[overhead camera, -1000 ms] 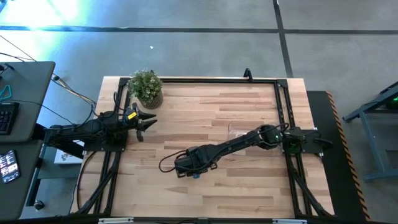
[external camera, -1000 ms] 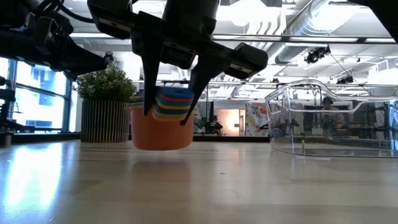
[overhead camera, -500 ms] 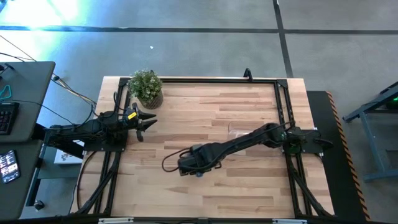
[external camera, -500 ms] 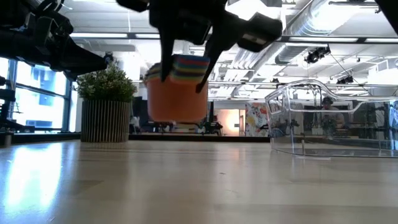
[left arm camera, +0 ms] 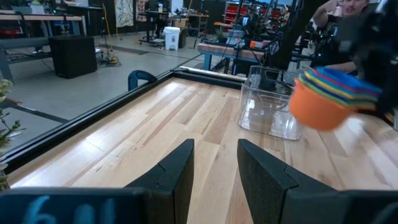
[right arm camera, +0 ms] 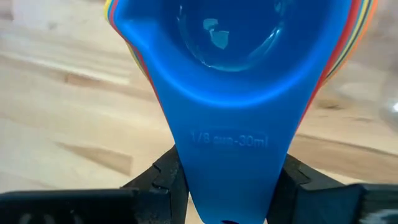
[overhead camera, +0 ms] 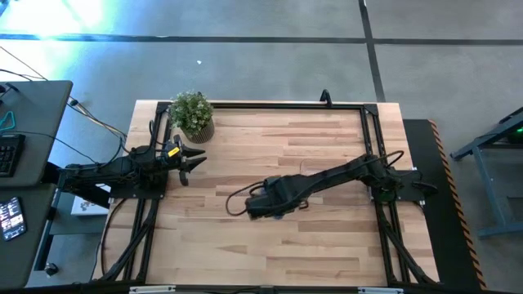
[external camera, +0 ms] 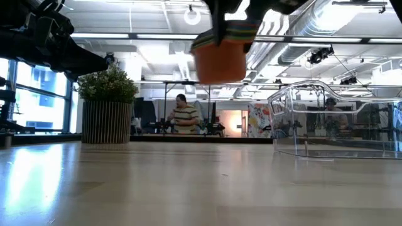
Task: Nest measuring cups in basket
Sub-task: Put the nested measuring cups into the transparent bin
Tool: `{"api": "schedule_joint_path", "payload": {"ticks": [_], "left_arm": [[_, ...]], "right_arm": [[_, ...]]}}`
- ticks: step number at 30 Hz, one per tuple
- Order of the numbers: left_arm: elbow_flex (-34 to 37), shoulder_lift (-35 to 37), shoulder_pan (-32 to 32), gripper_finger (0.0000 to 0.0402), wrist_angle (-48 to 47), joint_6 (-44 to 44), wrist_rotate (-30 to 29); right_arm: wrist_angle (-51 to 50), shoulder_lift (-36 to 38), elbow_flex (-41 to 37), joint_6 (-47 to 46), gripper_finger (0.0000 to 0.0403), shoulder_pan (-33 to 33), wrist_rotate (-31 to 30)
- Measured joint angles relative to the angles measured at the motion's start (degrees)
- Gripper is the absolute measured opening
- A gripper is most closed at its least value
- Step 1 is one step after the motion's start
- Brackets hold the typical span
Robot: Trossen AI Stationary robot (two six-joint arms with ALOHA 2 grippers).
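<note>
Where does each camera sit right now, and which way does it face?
High: overhead, straight down; both arms, right gripper mid-table.
Low: table height, across to the basket; nested measuring cups aloft.
Left wrist: by the plant, past the open left gripper toward the basket.
Right wrist: fingers pinch the blue cup's handle.
Low and left wrist share cups and basket.

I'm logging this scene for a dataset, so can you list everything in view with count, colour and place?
Measuring cups: one nested stack, salmon outermost, blue innermost, held in the air above the table's middle.
Basket: one, clear, on the table's right half.
Potted plant: one, green, far-left corner of the table.
Table: one, light wood.
People: at least two, one in a striped shirt, in the room behind, another beyond the table's right end.
Right gripper: dark, shut on the stack's handles, mid-table.
Left gripper: dark, open, waiting at the left edge.
</note>
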State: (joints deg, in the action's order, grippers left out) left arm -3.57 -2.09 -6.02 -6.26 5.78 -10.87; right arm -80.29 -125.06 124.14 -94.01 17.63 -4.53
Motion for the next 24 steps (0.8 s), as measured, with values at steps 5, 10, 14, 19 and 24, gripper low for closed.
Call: {"api": "schedule_joint_path", "payload": {"ticks": [5, 10, 14, 19, 24], "left_arm": [[0.0, 0.0, 0.0, 0.0113, 0.0, 0.0, 0.0], [0.0, 0.0, 0.0, 0.0113, 0.0, 0.0, 0.0], [0.0, 0.0, 0.0, 0.0113, 0.0, 0.0, 0.0], [0.0, 0.0, 0.0, 0.0113, 0.0, 0.0, 0.0], [0.0, 0.0, 0.0, 0.0113, 0.0, 0.0, 0.0]], "right_arm": [[-6.5, 3.9, 0.0, 2.0, 0.013, -1.1, -1.7], [-9.5, 8.6, -1.1, 6.0, 0.013, -2.6, -3.1], [-10.1, 14.6, -6.6, 9.2, 0.013, -4.0, -4.1], [-9.8, 22.4, -15.8, 10.1, 0.013, -4.7, -4.5], [-7.9, 31.3, -27.0, 9.4, 0.013, -4.0, -4.0]]}}
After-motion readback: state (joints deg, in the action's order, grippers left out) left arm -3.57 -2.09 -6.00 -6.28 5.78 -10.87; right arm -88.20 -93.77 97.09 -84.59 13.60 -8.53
